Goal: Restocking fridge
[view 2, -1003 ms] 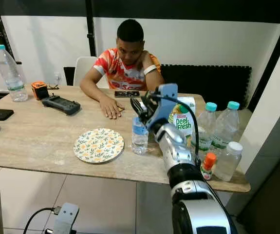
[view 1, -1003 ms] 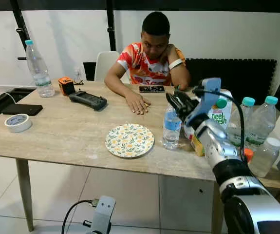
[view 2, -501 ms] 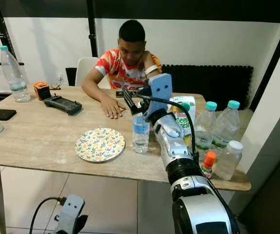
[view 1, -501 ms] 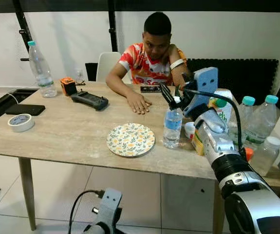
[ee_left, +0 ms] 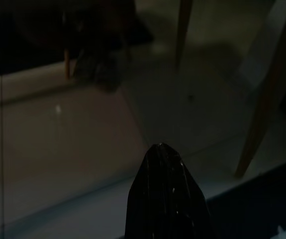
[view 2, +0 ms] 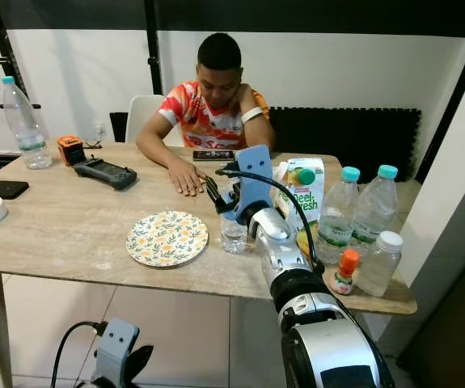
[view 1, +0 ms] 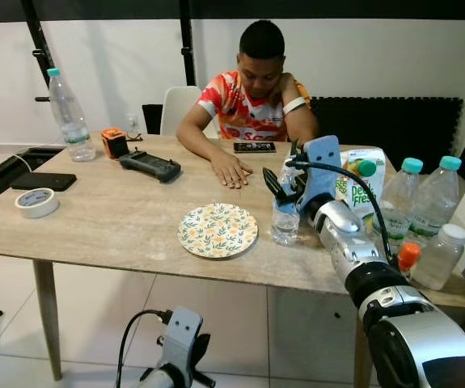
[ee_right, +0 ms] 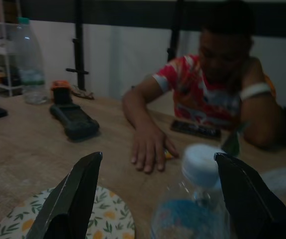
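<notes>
Across the left eye view a pale stone-patterned table [view 1: 95,226] is spread before a white wall, with a grey tiled floor beneath. A seated person [view 1: 252,97] is seen at the far side, one hand [view 1: 230,171] laid flat on the top. A flowered plate [view 1: 217,230] lies near the front edge; just to its right stands the small water bottle [view 1: 285,218]. The right gripper [view 1: 283,184] is held at the bottle's upper part, its fingers spread wide on either side without closing on it. Further right a juice carton [view 1: 360,186], three clear bottles and a small orange-capped bottle [view 1: 407,257] are crowded together. On the far left a tall bottle [view 1: 69,115], a black handset [view 1: 145,166] and a tape roll [view 1: 36,202] are set well apart.

From the right wrist view the bottle's white cap is shown between the two open fingers [ee_right: 75,199], with the plate at the lower left.

By the left wrist view, very dark, the left gripper [ee_left: 165,194] is seen above the floor beside table legs; whether it is open cannot be told.
</notes>
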